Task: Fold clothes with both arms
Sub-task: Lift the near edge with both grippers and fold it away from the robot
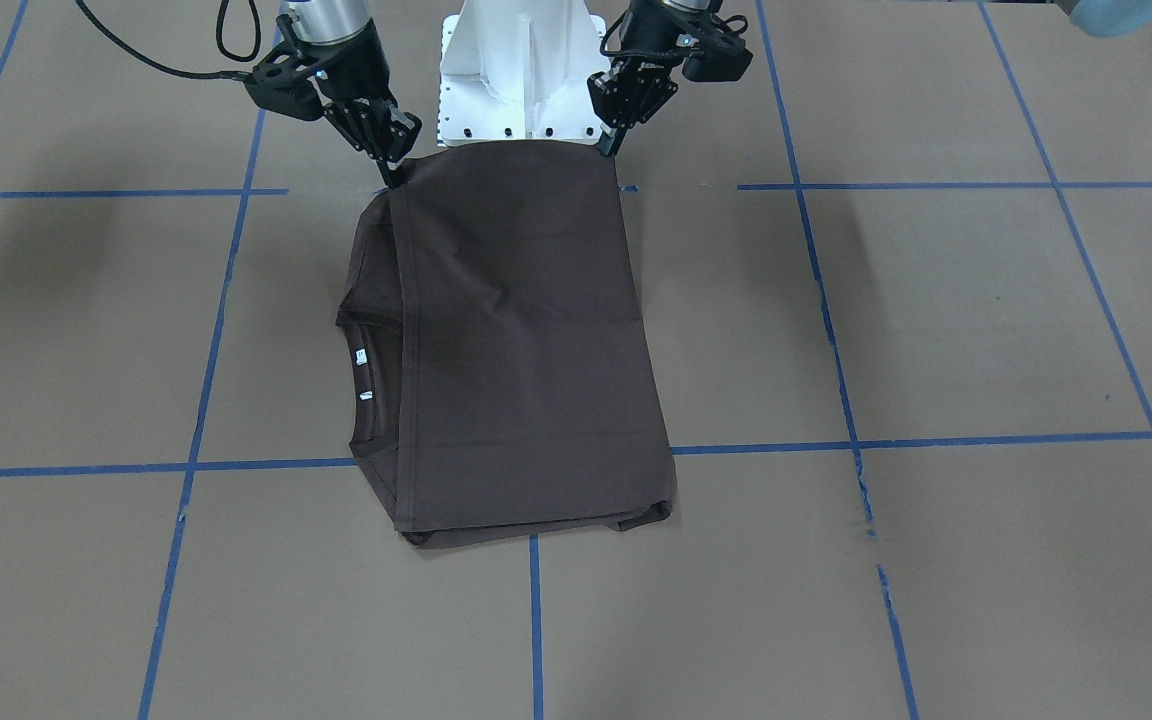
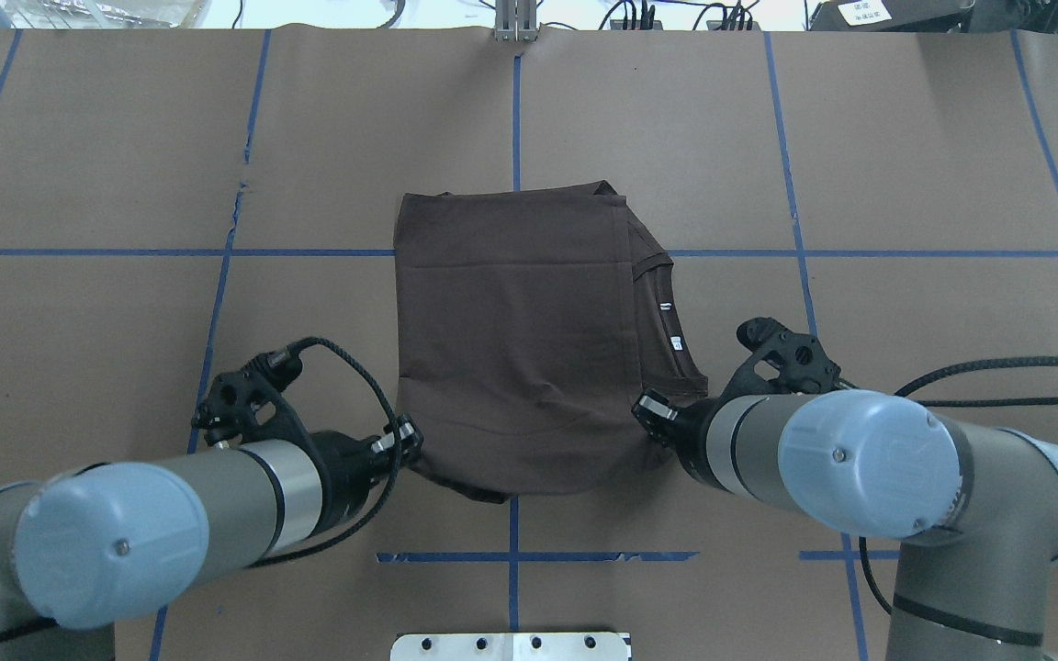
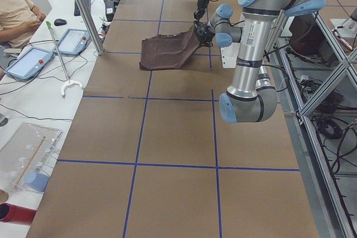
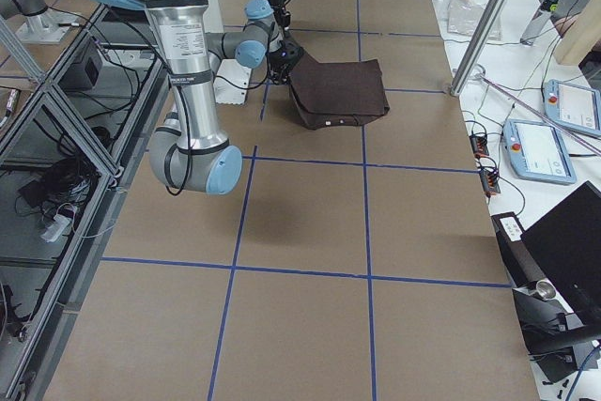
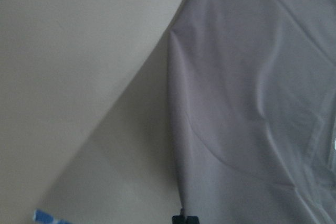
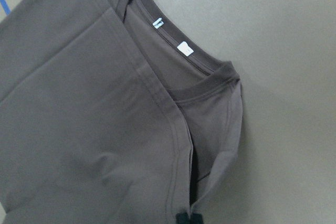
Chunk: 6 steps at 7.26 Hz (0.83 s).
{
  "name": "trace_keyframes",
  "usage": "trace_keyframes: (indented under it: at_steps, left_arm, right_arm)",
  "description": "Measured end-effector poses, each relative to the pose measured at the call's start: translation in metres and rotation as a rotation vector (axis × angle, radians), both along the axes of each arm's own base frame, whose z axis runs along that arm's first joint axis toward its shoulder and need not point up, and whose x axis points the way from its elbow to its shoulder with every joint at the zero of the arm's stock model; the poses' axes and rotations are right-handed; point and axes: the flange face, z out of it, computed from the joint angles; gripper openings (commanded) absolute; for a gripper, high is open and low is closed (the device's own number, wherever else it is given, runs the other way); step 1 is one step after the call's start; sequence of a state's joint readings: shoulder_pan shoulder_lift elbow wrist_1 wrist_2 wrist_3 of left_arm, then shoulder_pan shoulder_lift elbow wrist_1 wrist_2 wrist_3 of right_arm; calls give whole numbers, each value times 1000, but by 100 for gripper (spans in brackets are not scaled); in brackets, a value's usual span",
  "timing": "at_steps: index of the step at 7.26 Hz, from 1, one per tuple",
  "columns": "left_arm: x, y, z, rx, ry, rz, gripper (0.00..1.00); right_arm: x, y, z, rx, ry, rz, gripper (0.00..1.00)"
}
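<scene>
The brown-papered table (image 1: 936,320) with its blue tape grid takes up most of the room, and the T-shirt (image 1: 526,330) lies near its middle, already folded into a thick rectangle. Its far end is flat on the paper and its robot-side edge is raised off it. The left arm (image 2: 171,514) and right arm (image 2: 860,459) reach in from either side of that raised edge.

My worry is the stack. If a pinch has caught only the top layers, carrying the edge over could peel the fold open. If one arm leads the other, the rectangle would skew. A thin bite on a corner might simply slip.

The left gripper (image 1: 606,148) has its jaws drawn narrow on one near corner, and the right gripper (image 1: 388,175) is closed the same way on the other, beside the sleeve. From each, the cloth runs away across the table. The ribbed collar (image 6: 210,80) and the small white neck tags (image 6: 185,48) sit on the right gripper's side
</scene>
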<state>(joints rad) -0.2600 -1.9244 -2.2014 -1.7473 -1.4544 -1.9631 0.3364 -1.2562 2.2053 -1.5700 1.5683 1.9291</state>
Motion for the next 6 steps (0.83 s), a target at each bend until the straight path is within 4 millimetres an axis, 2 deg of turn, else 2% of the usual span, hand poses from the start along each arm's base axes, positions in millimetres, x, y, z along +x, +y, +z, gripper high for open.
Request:
trace_keyframes:
  at_steps: [1, 4, 6]
  left_arm:
    - [-6, -36, -2, 45, -36, -35, 0]
    - [-7, -125, 3, 123, -145, -99, 0]
    - [5, -181, 13, 158, -201, -135, 0]
  right_arm:
    - [0, -35, -7, 30, 15, 18, 0]
    - [-10, -158, -22, 12, 63, 82, 0]
    - [-28, -213, -25, -1, 116, 86, 0]
